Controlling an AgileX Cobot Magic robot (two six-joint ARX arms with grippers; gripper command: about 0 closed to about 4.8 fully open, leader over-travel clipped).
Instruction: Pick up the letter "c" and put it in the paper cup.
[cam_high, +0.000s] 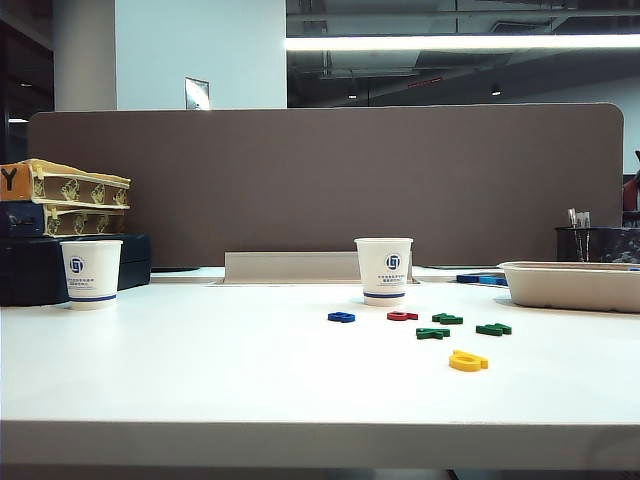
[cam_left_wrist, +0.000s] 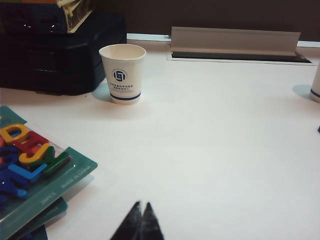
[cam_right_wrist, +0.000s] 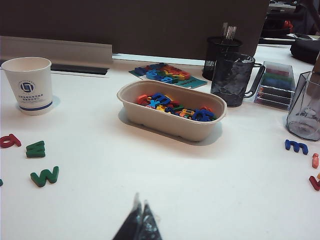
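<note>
two white cups are standing on the table (cam_high: 200, 360): a twin cup (cam_high: 91, 272) at the left middle of the exterior view and the paper cup (cam_high: 383, 270) just right of centre. the letter "c" (cam_high: 402, 316) is lying flat just below and right of that cup, between a blue letter (cam_high: 341, 317) and green letters (cam_high: 447, 319). it is looking light, stiff and slick, so pinching across its outer rim is seeming safest, though it may be skidding away. the left gripper (cam_left_wrist: 141, 220) is hanging over bare table, fingers pressed together and holding nothing; the right gripper (cam_right_wrist: 140, 220) is doing likewise, apart from the letter.
</note>
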